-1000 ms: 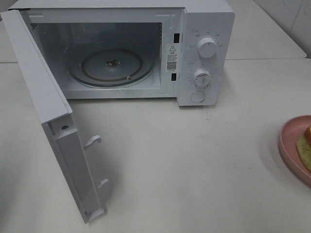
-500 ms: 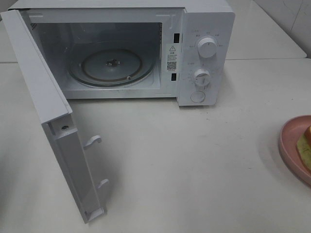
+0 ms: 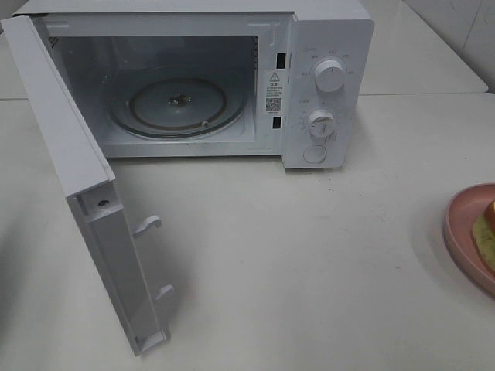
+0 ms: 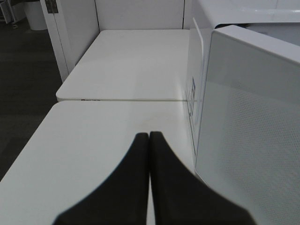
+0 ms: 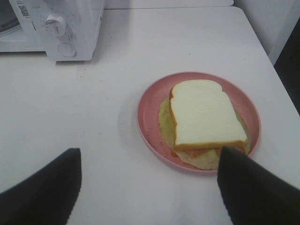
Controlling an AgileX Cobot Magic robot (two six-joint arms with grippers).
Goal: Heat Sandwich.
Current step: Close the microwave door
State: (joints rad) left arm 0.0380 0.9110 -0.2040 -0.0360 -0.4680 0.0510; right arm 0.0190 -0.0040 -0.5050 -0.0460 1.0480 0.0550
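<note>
The sandwich (image 5: 204, 115), pale bread with a tan crust over a yellow-green layer, lies on a round pink plate (image 5: 142, 112) on the white table. In the exterior high view only the edge of the plate (image 3: 462, 232) and of the sandwich (image 3: 487, 230) show, at the far right. My right gripper (image 5: 150, 154) is open and empty, hovering just short of the plate, fingers spread to either side. My left gripper (image 4: 149, 137) is shut and empty, beside the outer face of the open microwave door (image 4: 253, 126). Neither gripper shows in the exterior high view.
The white microwave (image 3: 329, 46) stands at the back with its door (image 3: 77, 170) swung wide open toward the front left. Its glass turntable (image 3: 178, 104) is bare. Two knobs and a button are on its right panel (image 3: 321, 116). The table edge runs close to the plate's right side.
</note>
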